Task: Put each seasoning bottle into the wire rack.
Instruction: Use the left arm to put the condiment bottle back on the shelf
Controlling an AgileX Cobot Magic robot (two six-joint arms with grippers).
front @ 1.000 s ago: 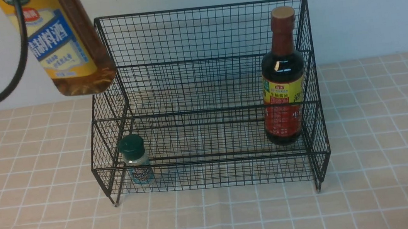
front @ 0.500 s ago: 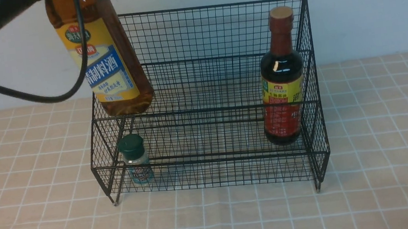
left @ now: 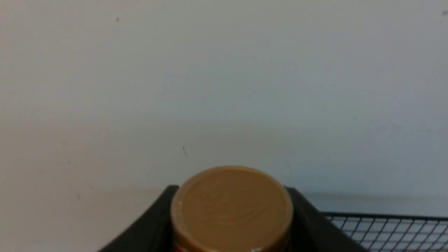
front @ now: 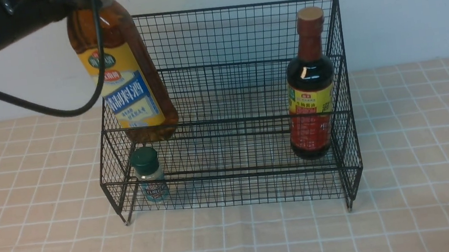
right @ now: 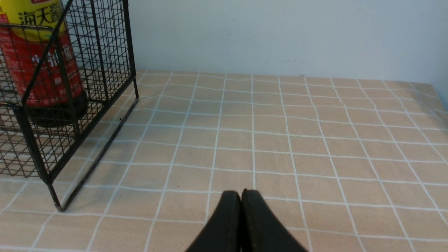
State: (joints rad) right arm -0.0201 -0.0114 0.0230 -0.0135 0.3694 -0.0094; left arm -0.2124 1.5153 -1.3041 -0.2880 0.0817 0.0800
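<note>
The wire rack (front: pixel 231 112) stands on the tiled tabletop (front: pixel 239 244) against the pale wall. Its lower front tier holds the tiny green-capped shaker (front: pixel 150 175) at the left end, upright, and its upper rear tier the dark sauce bottle (front: pixel 310 90) at the right end, upright and close to the right side wall, its cap reaching near the top rim of the back. The rest of the lower tier is bare wire. The rest of the upper rear tier is bare too.

The amber bottle (front: pixel 126 74) hangs tilted over the rack's left end, its base at about the level of the upper tier's front rail and above the shaker. The left hand (left: pixel 231 224) grips it at the neck below the tan cap (left: pixel 231 206), a black finger on either side.

The right hand (right: pixel 241 217) has its fingers pressed together, holding nothing, low over open tabletop to the right of the rack and well apart from it.
</note>
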